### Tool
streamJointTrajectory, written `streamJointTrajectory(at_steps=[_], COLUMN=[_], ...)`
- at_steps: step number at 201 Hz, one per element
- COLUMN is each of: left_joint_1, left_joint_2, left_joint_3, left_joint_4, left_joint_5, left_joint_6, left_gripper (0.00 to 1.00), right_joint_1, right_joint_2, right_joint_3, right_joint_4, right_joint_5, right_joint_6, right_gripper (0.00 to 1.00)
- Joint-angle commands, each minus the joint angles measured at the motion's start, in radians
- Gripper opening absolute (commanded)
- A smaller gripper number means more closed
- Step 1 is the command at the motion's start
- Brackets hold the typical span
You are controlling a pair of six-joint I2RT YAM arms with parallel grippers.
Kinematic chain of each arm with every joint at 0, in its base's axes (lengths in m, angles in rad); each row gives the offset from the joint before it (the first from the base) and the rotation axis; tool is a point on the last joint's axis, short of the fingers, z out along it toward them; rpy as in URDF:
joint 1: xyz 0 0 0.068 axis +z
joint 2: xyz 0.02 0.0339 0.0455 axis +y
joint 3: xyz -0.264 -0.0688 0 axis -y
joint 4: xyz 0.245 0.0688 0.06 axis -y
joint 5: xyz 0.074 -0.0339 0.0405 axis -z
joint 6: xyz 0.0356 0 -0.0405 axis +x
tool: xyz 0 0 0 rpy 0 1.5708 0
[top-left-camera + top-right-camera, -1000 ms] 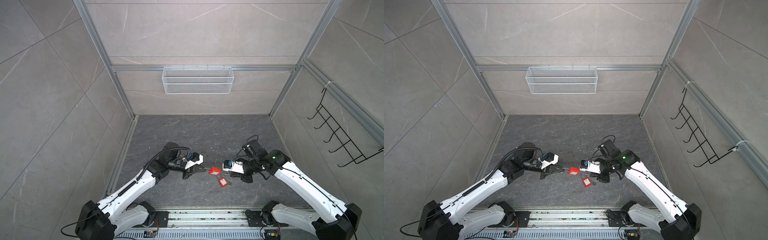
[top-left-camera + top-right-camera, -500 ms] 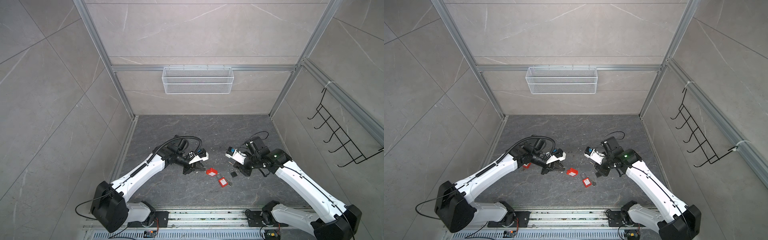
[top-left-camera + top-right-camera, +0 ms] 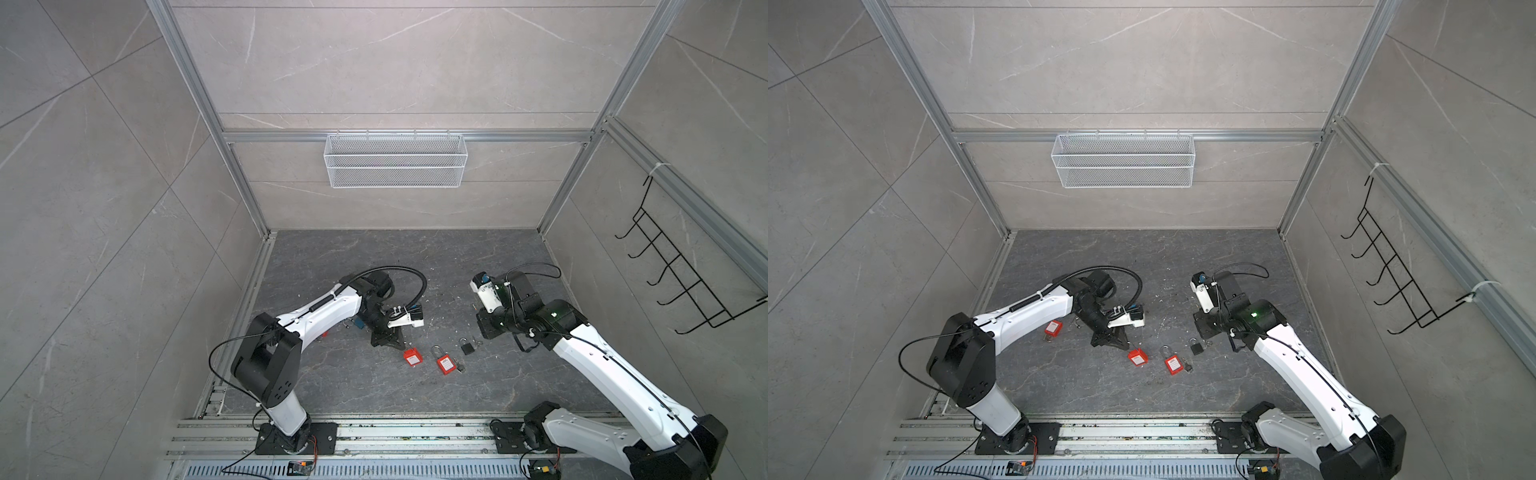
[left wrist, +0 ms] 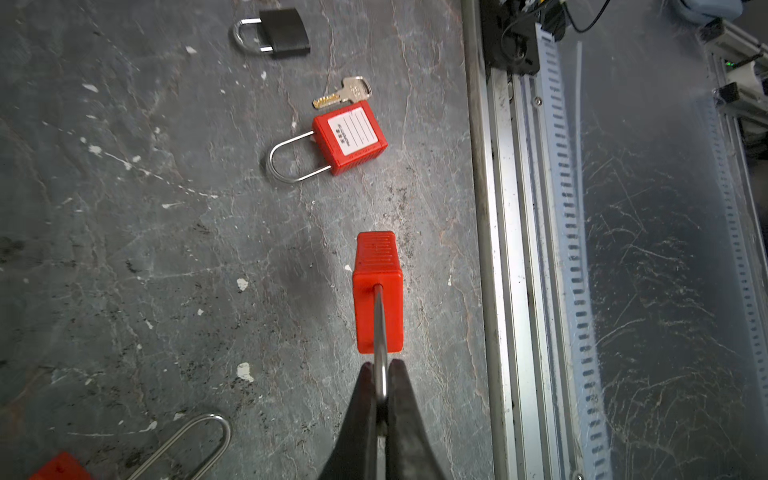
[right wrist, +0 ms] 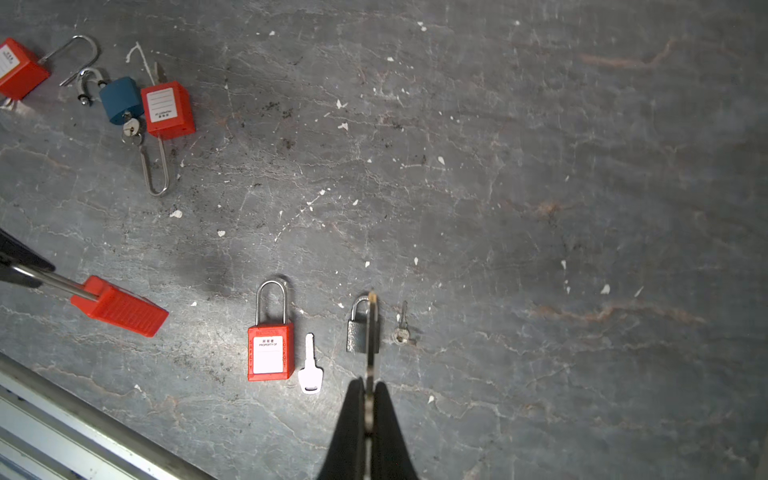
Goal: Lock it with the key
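On the dark stone desk [image 3: 415, 249], left of centre, the left gripper [image 4: 381, 370] is pinched tight on the steel shackle of a red padlock [image 4: 377, 291]. The padlock's body points away from the jaws, low over the surface; can't tell if it touches. The right gripper [image 5: 369, 386] is well apart from it, pressed together on a key [image 5: 370, 328]. The blade is edge-on and sticks forward above a small dark padlock [image 5: 356, 332]. Loose between the arms: a labelled red padlock [image 5: 270, 353] with a white key [image 5: 309, 370] just beside it.

Step in hand, as I read it: lock and key both grasped, the key already drawn back from the lock. The next move calls for setting the held padlock down on the desk, away from the key. Then open the left gripper and let go. The keyway itself isn't visible.
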Motion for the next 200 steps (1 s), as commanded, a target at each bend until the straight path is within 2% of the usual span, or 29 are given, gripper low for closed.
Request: streamJointTrajectory(at_steps=[1, 74, 117, 172, 200], left_joint_1=[-0.024, -0.074, -0.104, -0.107, -0.105], left_joint_2=[0.037, 0.190, 0.300, 0.334, 0.348], left_joint_3=[0.045, 0.140, 0.236, 0.234, 0.245], left_joint_4=[-0.066, -0.136, -0.200, -0.130, -0.091], left_joint_5=[-0.014, 0.031, -0.003, -0.045, -0.059], left_joint_6=[0.034, 0.038, 0.028, -0.026, -0.043], left_gripper=[0.00, 0.00, 0.00, 0.00, 0.06], right_joint_1=[0.000, 0.022, 0.073, 0.143, 0.182], right_joint_2=[-0.042, -0.101, -0.084, -0.072, -0.084], right_joint_3=[-0.030, -0.130, -0.163, -0.197, -0.218], right_joint_4=[-0.016, -0.017, 0.019, 0.054, 0.082], right_joint_5=[0.045, 0.034, 0.014, 0.027, 0.029], right_joint_6=[0.167, 0.308, 0.356, 0.423, 0.480], right_gripper=[0.00, 0.00, 0.00, 0.00, 0.00])
